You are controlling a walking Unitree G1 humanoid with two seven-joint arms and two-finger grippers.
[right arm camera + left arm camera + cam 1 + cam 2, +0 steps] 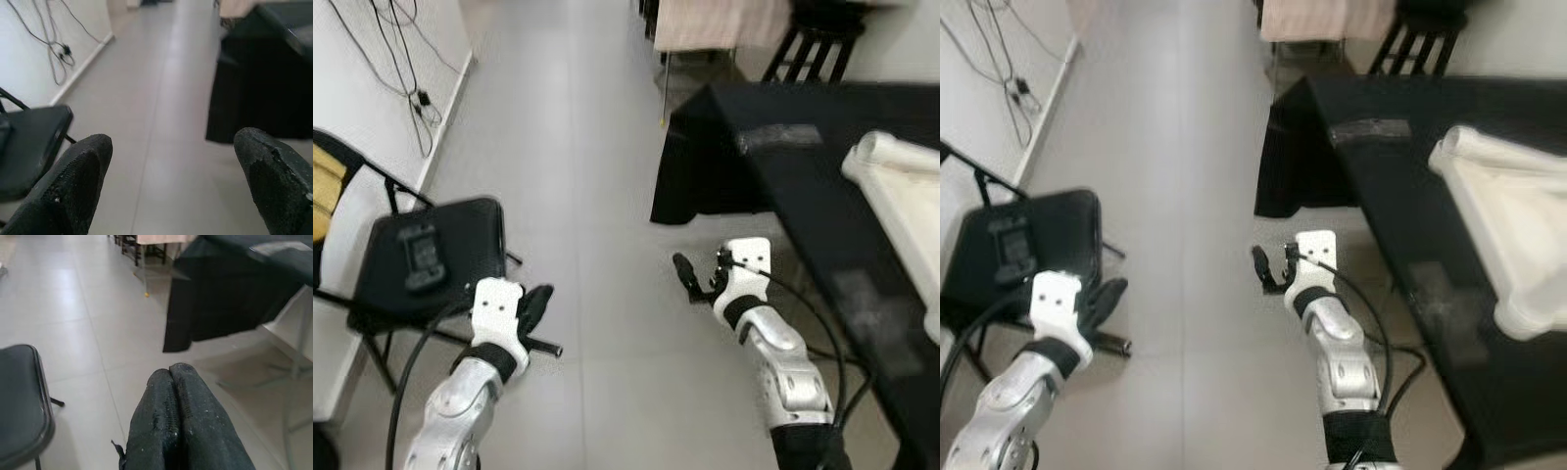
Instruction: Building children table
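Both arms at about table-top height over floor, nothing grasped: left gripper clenched beside black chair, right gripper spread wide, cream table part ahead-right on black-draped table; best to turn right, square up before reaching.

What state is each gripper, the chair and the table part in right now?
Left gripper: shut, holding nothing, beside the chair.
Right gripper: open, holding nothing, over the floor.
Chair: unfolded, upright, a dark device lying on its seat.
White table part: lying on the black-draped table, untouched.
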